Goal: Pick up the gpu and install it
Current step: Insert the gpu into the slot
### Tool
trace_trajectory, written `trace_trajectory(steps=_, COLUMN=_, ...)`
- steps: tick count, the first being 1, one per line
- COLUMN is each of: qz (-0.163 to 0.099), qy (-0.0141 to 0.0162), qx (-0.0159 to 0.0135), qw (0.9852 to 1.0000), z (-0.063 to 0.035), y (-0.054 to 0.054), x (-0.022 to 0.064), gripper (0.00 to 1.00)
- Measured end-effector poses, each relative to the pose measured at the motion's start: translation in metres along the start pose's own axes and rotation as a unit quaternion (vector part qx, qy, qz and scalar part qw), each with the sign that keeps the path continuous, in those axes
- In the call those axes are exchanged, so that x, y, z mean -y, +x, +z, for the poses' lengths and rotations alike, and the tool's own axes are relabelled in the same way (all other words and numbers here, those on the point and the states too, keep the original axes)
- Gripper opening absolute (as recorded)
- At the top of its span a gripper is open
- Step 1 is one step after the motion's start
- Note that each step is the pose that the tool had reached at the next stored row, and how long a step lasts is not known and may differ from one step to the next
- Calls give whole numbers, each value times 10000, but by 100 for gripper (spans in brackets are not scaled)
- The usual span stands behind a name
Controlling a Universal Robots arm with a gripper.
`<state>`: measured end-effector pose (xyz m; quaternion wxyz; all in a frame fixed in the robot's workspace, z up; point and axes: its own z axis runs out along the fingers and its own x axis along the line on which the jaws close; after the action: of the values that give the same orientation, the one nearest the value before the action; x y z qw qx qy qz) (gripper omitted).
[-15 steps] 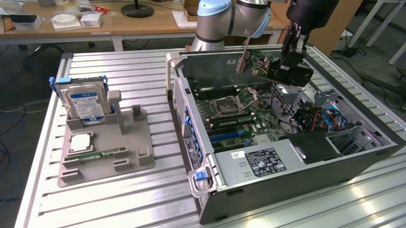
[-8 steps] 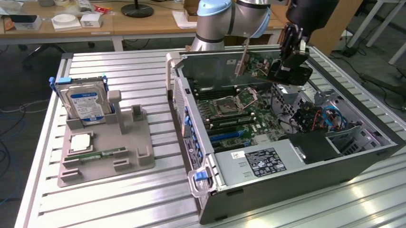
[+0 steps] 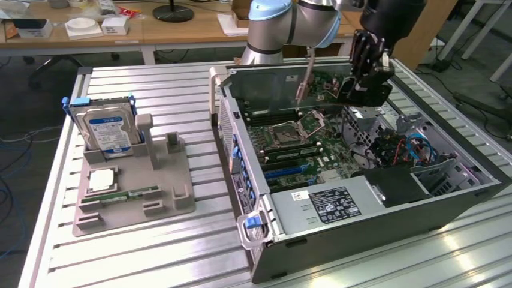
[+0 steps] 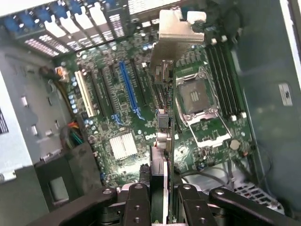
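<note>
Gpu [image 4: 163, 122] stands on its thin edge, up over motherboard [image 4: 211, 155]. Silver end plate [image 4: 176, 37] points at back of case [image 3: 448, 201]. My gripper [image 4: 160, 200] clamped on gpu, one finger each side. Long blue slot [image 4: 129, 89] down on one side, chip socket [image 4: 197, 101] on other. Case top open, walls well apart from me.

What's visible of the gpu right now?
The gpu appears edge-on in the wrist view: a thin card with a green board edge, small connectors along it and a silver metal bracket, bent at its tip, at the far end. It stands on edge, clamped between the black fingers of the gripper, over the motherboard inside the open case. It looks unseated, clear of the slots, with nothing else visibly touching it.
</note>
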<state>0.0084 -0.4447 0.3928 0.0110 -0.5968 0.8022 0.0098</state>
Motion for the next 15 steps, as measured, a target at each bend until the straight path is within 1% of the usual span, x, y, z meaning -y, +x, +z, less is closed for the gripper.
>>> trace_trajectory(steps=2, qz=-170, qy=5, qx=3, qw=9999, z=8, y=0, x=1, gripper=27)
trace_trajectory(steps=7, qz=-517, qy=41, qx=15, qw=9987, z=28, y=1, x=1, gripper=27)
trace_trajectory(steps=11, qz=-801, qy=78, qx=27, qw=9967, z=40, y=2, x=1, gripper=27)
trace_trajectory(steps=15, qz=-1071, qy=97, qx=36, qw=9942, z=55, y=5, x=1, gripper=27)
